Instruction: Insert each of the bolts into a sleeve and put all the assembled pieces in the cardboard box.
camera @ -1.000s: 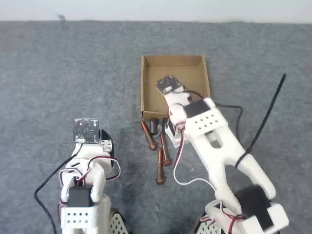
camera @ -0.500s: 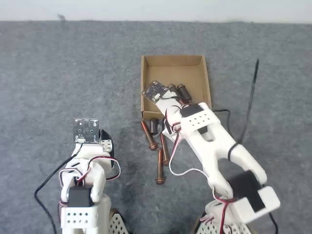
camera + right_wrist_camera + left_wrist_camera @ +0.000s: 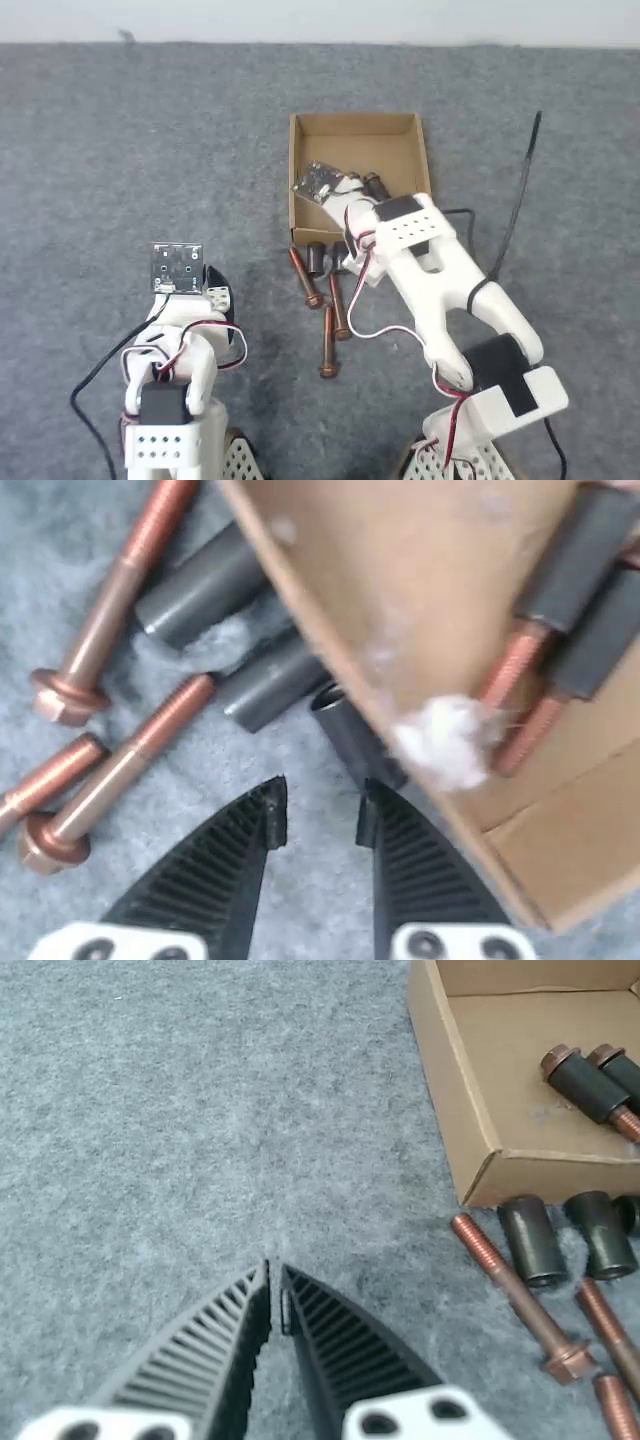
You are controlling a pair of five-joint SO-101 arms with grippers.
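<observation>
The cardboard box holds two assembled bolt-and-sleeve pieces. In front of its near wall lie three loose copper bolts and three dark sleeves. My right gripper hangs open and empty over the carpet just in front of the box's near wall, with one sleeve just ahead of its tips. My left gripper is shut and empty, low over the carpet to the left of the parts.
Grey carpet covers the table. A tuft of white fluff sticks to the box's edge. A black cable tie juts out on the right arm's far side. White wires loop beside the bolts.
The right arm has turned its gripper and brought it a little nearer the box, uncovering the two assembled pieces. The left arm has kept still.
</observation>
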